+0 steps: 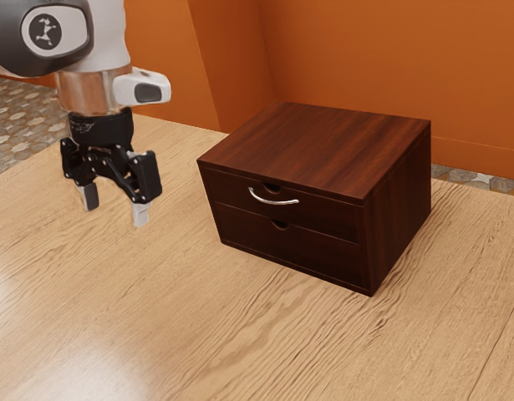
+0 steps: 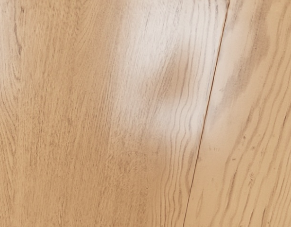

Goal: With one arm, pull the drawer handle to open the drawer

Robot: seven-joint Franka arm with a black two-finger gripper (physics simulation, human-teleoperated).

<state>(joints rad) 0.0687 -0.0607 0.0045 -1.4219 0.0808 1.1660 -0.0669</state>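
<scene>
Wide open at the pincer point(image 1: 114, 210), with nothing between the two black fingers point(image 1: 139, 209) and both tips pointing straight down, clear above the tabletop point(image 1: 156, 334). Hung from the arm point(image 1: 89, 50) at the exterior view's upper left. Below the hand, pale wood grain with one thin seam point(image 2: 207, 118) between boards. Open room all round: bare wood toward the camera and across to the exterior view's right, as far as the cabinet point(image 1: 323, 146). Behind, past the tabletop's far edge, a strip of patterned floor point(image 1: 22, 117) and an orange wall point(image 1: 365, 50). Well apart from the pincer, to the exterior view's right, the handle point(image 1: 273, 200) on the upper drawer point(image 1: 323, 213) of the cabinet. Silver, a shallow bow, with the long axis level along the drawer front, running from the exterior view's left toward its right and slightly nearer the camera. Bowed out from the front, toward the exterior view's lower left. Shut, by the look of it, with the front flush with that of the lower drawer point(image 1: 307, 246) beneath. Fronts turned toward the open stretch of tabletop on the pincer's side.
</scene>
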